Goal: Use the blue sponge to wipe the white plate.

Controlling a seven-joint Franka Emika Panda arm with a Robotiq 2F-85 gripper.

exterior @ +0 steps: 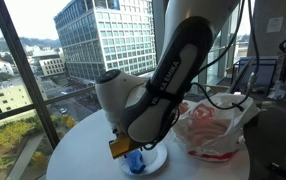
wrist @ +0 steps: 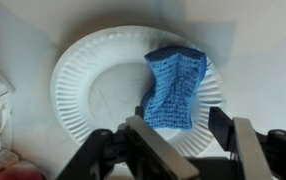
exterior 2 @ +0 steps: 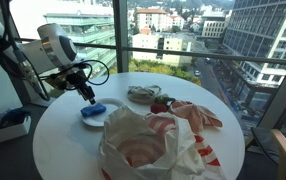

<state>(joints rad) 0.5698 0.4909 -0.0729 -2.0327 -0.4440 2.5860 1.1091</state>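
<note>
The blue sponge lies on the right half of the white paper plate in the wrist view. My gripper is open just above it, one finger on each side of the sponge's near end, not pressing it. In both exterior views the gripper points down over the sponge and the plate, which sits near the edge of the round white table.
A crumpled white and red plastic bag takes up the table's middle. A red and white cloth and a small round dish lie beyond it. Window glass stands close behind the table.
</note>
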